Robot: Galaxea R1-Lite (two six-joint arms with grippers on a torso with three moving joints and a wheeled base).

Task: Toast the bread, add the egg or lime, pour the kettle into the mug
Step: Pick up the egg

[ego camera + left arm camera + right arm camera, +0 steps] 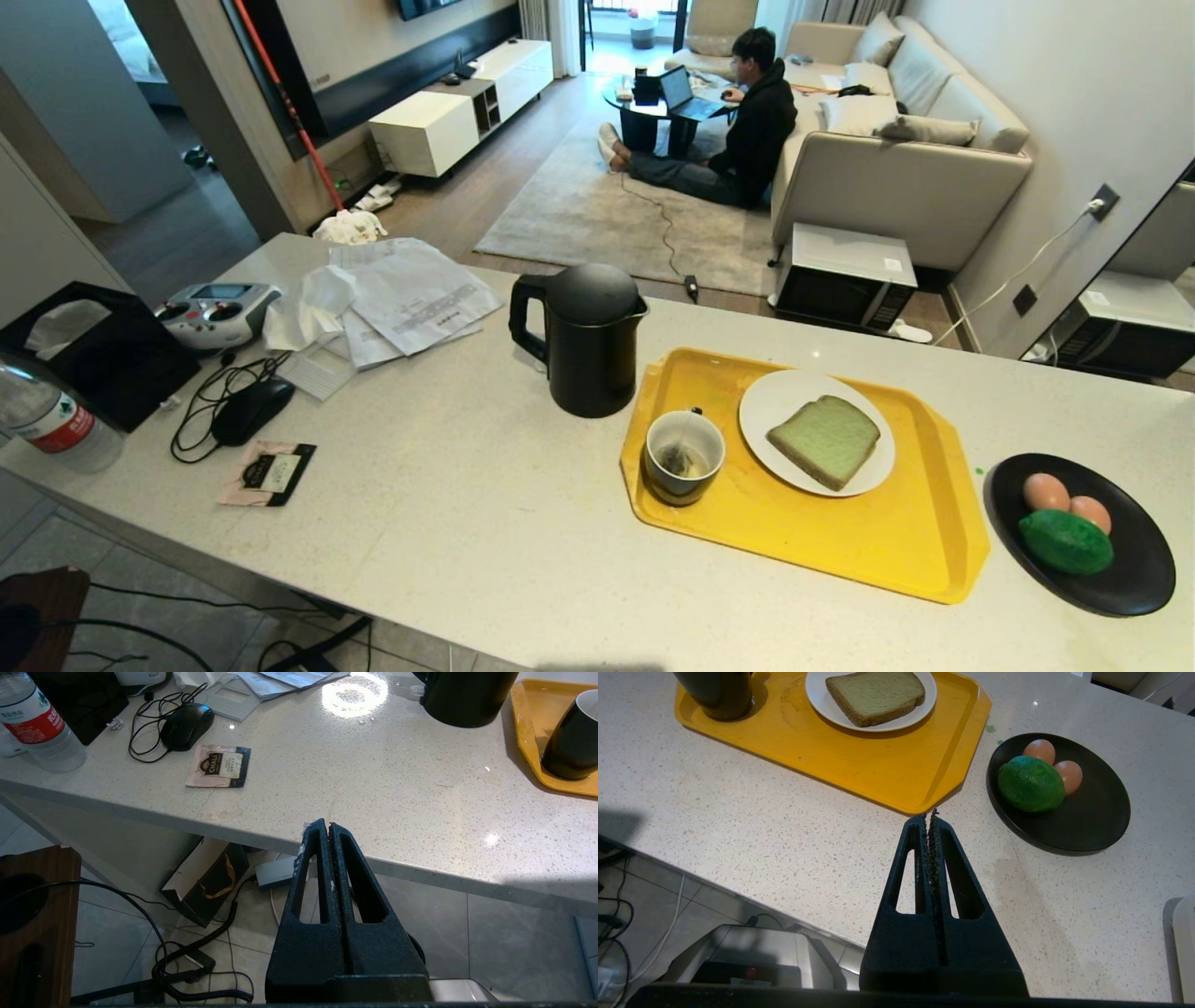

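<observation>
A: Where is everything placed, largest first?

B: The counter [485, 523] is crowded. The kettle [588, 341] is stood upright just left of the yellow tray [868, 551]. On the tray the bread [825, 441] is laid on a white plate [775, 401], and the mug [683, 457], with a tea bag seen inside, is set beside that plate. On the black dish [1139, 579] to the right, the lime [1065, 541] is pressed against two eggs [1067, 501].

A: And the grippers?

B: The left gripper [325, 826] and the right gripper [930, 814] are both clamped together on nothing, and are held off the counter's near edge.

A: What could be spoiled?

B: The kettle could be tipped if its handle, turned towards the far left, is caught badly, and water would be spilled across the papers [411, 299]. The mug could be knocked by that same swing. The bread could be torn if it is pinched too hard. Smallest of all, an egg could be rolled off the dish when the touching lime is lifted.
</observation>
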